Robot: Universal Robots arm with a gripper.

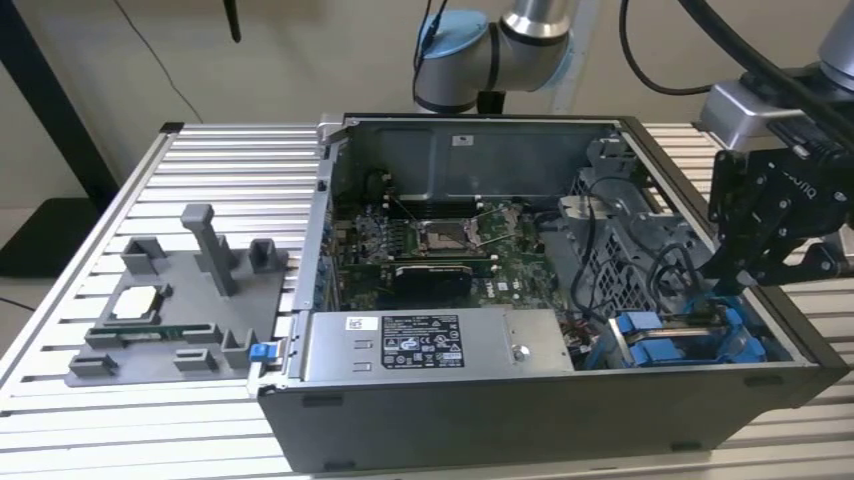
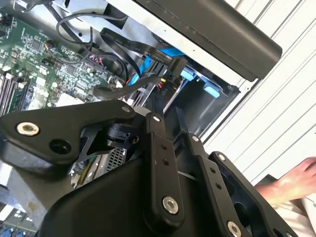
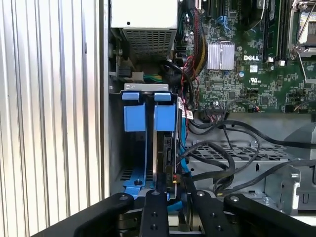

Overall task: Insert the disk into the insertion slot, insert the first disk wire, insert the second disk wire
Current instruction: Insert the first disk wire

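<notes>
A slatted metal table (image 1: 134,420) carried one open computer case (image 1: 534,420) lying on its side. Inside were one green motherboard (image 1: 427,250) and one boxy silver power supply (image 1: 420,345). Towards the exterior view's left sat one grey fixture tray (image 1: 174,300) holding one square processor chip (image 1: 138,303) and one memory stick (image 1: 154,332).

The insertion slot (image 3: 116,143), a grey bay with two blue tabs (image 3: 148,116), occupied the case corner at the exterior view's right. The disk (image 3: 163,153) appeared to stand edge-on inside it, just beside the tabs. One black gripper (image 1: 737,280) hung directly over that bay. Its jaws were released, not clenched.

Several black cables looped beside the bay, and in the second wrist view one black wire connector (image 2: 170,74) lay close to the blue rails. One person's hand (image 2: 296,180) rested outside the case.

The disk would likely handle as rigid, fairly heavy and sensitive to knocks, best held by its caddy edges. The wires looked limp, best taken by the stiff connector body
</notes>
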